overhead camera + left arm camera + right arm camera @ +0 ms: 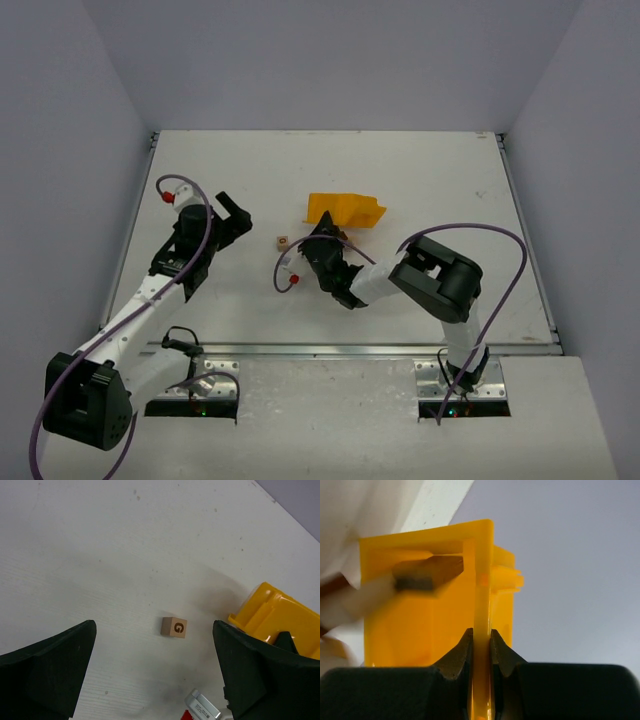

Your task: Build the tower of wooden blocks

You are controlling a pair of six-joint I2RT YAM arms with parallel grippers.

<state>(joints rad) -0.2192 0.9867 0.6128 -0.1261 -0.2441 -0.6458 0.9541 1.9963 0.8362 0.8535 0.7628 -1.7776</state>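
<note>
Sitting by itself on the white bench (430, 170), the small pale wood block (174, 627) shows a dark letter G on its upper face and touches nothing around it. Other wooden pieces lie inside the yellow bin (350, 208). The right wrist view shows a dark brown piece (427, 572) against the bin's inner wall and a pale piece (365, 600) at its 8 o'clock, both too blurred to tell their shape.

From overhead, the block rests near the middle of the bench, at roughly 8 o'clock from the bin and close to it but apart. The bin is tipped off level, its opening turned toward the right arm (440, 280).

The right fingers (455, 657) are closed tight on the thin yellow edge of the bin, one on each side of the wall, gripping it at the bin's 7 o'clock corner in the overhead view. They sit at about 3 o'clock from the block.

The left fingers (55, 665) stand wide apart and hold nothing. They hang above the bench at about 10 o'clock from the block in the overhead view. In the left wrist view the block appears between them, clear of both, with the bin at its 3 o'clock, partly behind the right-hand finger.

A purple cable (285, 262) loops beside the right wrist at 6 o'clock from the block, ending by a red fitting (294, 279). Plain grey walls (330, 60) close in the bench on three sides.
</note>
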